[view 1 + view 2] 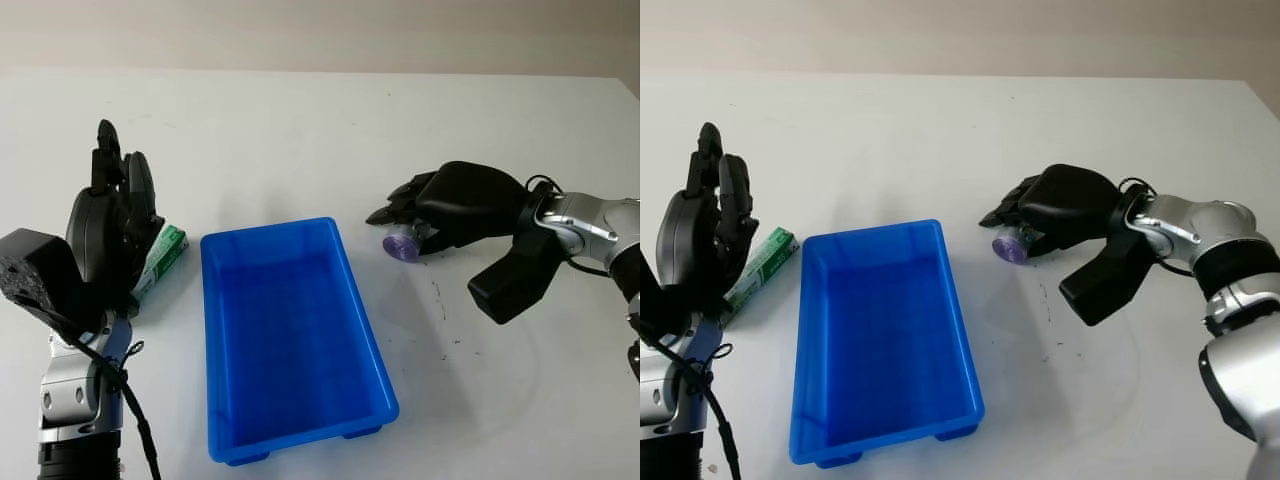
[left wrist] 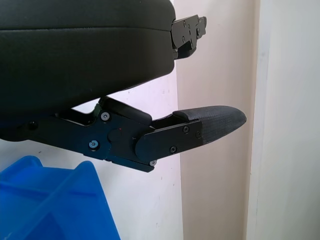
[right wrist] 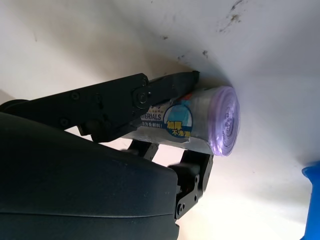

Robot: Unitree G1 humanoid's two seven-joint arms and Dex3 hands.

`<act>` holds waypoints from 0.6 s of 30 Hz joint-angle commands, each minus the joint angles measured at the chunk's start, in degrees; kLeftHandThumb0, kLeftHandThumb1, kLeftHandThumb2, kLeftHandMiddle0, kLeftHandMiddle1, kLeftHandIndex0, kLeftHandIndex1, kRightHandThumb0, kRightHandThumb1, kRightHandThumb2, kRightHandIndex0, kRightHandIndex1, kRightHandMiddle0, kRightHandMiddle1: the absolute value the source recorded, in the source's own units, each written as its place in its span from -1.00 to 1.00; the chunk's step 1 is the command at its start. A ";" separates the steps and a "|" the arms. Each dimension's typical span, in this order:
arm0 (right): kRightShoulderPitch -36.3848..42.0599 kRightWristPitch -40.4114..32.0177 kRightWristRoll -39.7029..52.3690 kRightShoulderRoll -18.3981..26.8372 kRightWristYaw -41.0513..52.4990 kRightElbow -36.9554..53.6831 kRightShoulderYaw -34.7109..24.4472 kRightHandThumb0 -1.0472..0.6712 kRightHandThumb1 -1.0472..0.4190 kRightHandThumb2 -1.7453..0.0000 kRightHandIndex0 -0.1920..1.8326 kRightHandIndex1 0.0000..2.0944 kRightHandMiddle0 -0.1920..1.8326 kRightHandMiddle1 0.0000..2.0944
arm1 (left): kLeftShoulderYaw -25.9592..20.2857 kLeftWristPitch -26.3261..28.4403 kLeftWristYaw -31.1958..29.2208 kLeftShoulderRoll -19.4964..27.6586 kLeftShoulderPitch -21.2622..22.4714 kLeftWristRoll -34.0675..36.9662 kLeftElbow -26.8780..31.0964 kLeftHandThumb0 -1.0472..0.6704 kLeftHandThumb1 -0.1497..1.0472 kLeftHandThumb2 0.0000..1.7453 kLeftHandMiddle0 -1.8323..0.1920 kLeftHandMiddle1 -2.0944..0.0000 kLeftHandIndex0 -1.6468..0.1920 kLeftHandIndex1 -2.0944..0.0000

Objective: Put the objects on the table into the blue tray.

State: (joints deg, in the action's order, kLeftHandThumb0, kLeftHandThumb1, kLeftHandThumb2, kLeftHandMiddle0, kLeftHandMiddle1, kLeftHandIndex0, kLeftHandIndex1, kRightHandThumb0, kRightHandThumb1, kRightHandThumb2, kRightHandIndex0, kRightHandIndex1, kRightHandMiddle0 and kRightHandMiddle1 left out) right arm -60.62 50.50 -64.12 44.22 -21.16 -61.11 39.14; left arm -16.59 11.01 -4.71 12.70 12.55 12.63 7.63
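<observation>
The blue tray [image 1: 290,400] stands empty in the middle of the table. Just right of its far corner lies a purple roll with a printed label [image 1: 404,244], and my right hand [image 1: 412,212] is closing its fingers [image 3: 150,90] around it; the wrist view shows the roll [image 3: 200,120] between them on the table. A green and white box [image 1: 162,256] lies left of the tray, partly hidden behind my left hand [image 1: 115,190], which is raised upright and open beside it.
The white table [image 1: 300,130] stretches far behind the tray. A few dark marks [image 1: 440,300] spot its surface right of the tray. My right forearm [image 1: 580,225] comes in from the right edge.
</observation>
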 commanded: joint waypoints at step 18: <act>-1.97 -6.21 10.97 -1.73 -2.94 4.85 -6.03 -0.29 -1.00 0.84 0.16 1.00 -0.05 1.00 | -0.02 0.03 0.40 0.02 -0.39 0.00 0.53 -0.68 1.00 -0.27 0.98 0.95 1.00 0.98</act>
State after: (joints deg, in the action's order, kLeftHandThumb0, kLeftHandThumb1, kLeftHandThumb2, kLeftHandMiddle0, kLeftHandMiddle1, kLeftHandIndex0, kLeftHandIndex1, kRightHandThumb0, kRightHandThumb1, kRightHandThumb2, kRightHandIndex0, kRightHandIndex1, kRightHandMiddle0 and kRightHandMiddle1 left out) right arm -61.50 43.63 -55.23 43.12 -24.66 -57.99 35.07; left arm -16.53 11.06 -4.44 12.67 12.51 12.58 7.62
